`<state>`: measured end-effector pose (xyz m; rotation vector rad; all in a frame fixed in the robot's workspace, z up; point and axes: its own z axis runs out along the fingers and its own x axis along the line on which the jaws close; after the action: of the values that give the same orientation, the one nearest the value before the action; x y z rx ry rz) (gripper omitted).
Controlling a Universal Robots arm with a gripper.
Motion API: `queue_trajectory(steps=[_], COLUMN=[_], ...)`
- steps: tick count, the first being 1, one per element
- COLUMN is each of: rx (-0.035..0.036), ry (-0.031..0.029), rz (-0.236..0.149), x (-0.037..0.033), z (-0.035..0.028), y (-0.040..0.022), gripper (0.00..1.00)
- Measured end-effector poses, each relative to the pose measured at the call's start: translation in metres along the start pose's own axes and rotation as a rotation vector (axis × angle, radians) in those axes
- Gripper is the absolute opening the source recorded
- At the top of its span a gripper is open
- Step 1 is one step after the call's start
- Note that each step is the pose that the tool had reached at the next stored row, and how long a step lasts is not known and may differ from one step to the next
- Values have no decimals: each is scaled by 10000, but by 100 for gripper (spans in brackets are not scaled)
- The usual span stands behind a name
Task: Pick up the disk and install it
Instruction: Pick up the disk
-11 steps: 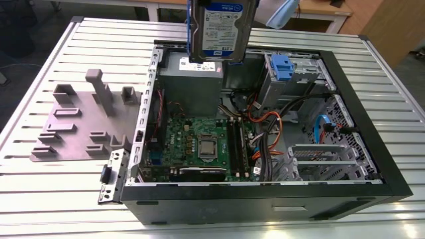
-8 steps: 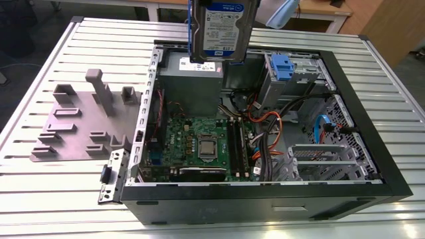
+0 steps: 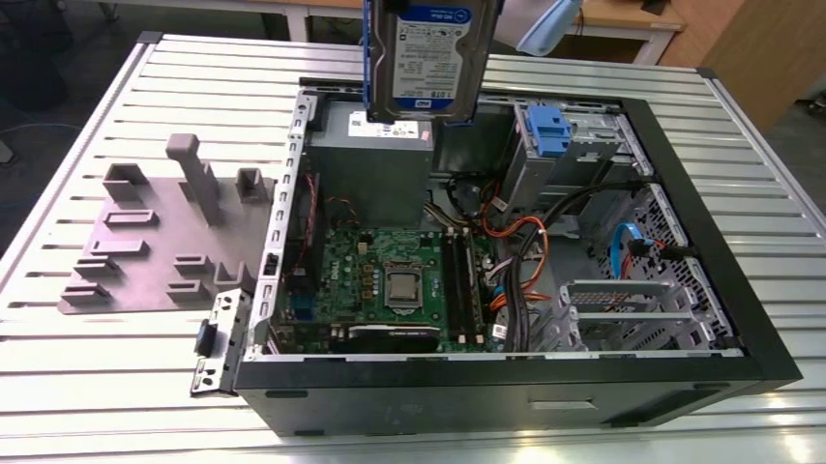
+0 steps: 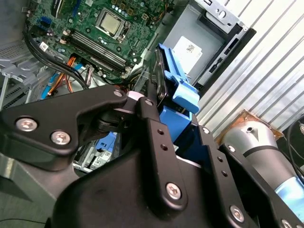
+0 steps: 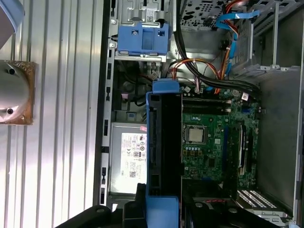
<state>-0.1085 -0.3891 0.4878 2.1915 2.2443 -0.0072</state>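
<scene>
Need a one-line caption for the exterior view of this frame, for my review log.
Held upright with its label to the camera, the disk hangs above the open computer case lying on the slatted metal table.

ribbed metal table [image 3: 103,406], wooden desks [image 3: 620,24] behind, dark floor [image 3: 52,145].

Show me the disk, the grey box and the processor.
The disk [image 3: 427,58]: exterior view, its printed label.
The grey box [image 3: 368,184]: exterior view, its bare face.
The processor [image 3: 402,287]: exterior view, its metal lid.
</scene>
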Motion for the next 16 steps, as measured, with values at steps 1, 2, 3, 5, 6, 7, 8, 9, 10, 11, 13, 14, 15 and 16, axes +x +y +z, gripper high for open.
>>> queue_trajectory(steps=[1,2,3,5,6,7,8,9,10,11,13,14,15,16], rx=[-1,0,0,0,1,0,0,1,0,0,0,-1,0,1], ry=[-3,-7,-10,-16,-20,-21,-21,-22,-21,-21,-21,-20,-21,-22], rz=[0,1,0,0,-1,-1,-2,-2,-1,0,-1,-1,-1,-1], x=[-2,-2,-3,-2,-2,-3,-6,-17,-32,-45,-71,-86,-103,-120], z=[1,0,0,0,0,0,0,0,1,1,1,1,1,1], y=[0,0,0,1,1,1,1,1,0,0,-1,-1,-1,-2], gripper=[36,36,36,36,36,36,36,36,36,36,36,36,36,36])
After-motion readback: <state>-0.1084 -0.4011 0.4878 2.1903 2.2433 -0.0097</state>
